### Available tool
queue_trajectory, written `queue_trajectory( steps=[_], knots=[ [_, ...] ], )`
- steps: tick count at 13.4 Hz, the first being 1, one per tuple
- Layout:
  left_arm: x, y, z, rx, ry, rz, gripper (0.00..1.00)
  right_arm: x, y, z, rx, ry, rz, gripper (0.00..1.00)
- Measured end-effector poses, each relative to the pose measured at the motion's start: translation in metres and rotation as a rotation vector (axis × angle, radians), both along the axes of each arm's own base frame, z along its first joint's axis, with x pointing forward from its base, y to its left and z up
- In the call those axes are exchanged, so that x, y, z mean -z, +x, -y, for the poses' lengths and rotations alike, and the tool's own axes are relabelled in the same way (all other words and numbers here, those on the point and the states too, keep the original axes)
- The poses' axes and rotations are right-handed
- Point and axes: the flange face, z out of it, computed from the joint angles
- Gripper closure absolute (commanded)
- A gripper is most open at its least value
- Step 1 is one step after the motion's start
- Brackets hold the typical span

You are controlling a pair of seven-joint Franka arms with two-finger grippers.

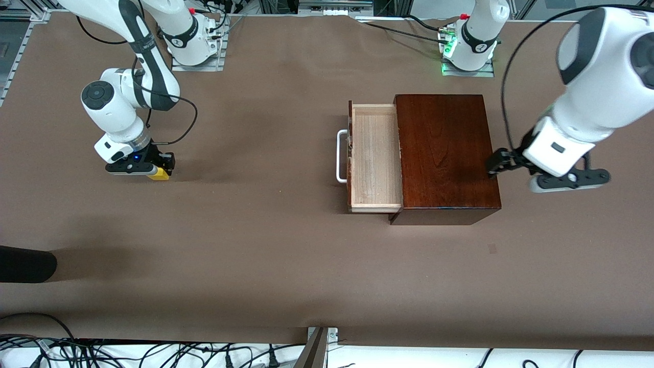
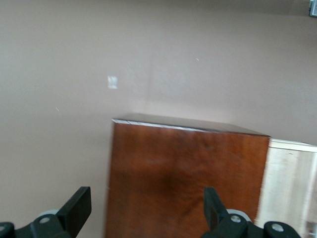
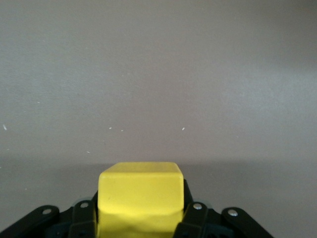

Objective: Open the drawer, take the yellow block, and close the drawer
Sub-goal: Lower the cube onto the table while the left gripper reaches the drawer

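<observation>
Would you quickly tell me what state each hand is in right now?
Left hand: open, holding nothing, at the wooden box's end beside the left arm.
Right hand: shut on the yellow block, low over the table.

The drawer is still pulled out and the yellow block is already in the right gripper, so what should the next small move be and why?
Probably the left gripper, open beside the dark box at the left arm's end, should travel round to the drawer front and push it in. The tray looks empty, and the right gripper is shut on the yellow block low at the right arm's end of the table, so only closing remains.
</observation>
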Motion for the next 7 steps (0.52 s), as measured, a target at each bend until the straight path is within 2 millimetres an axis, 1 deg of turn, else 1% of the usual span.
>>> queue_trajectory(
  steps=[2,4,7],
  knots=[
    [0.007,-0.014,0.05,-0.094,-0.004,-0.027,0.0,0.006,-0.001,0.005,0.011,-0.005,-0.009,1.0],
    [0.021,-0.03,0.103,-0.169,0.002,-0.056,0.0,0.015,-0.002,0.012,0.023,-0.015,-0.016,1.0],
    [0.06,-0.056,0.185,-0.283,0.032,-0.109,0.0,0.029,-0.005,0.015,0.022,-0.032,-0.029,1.0]
  ],
)
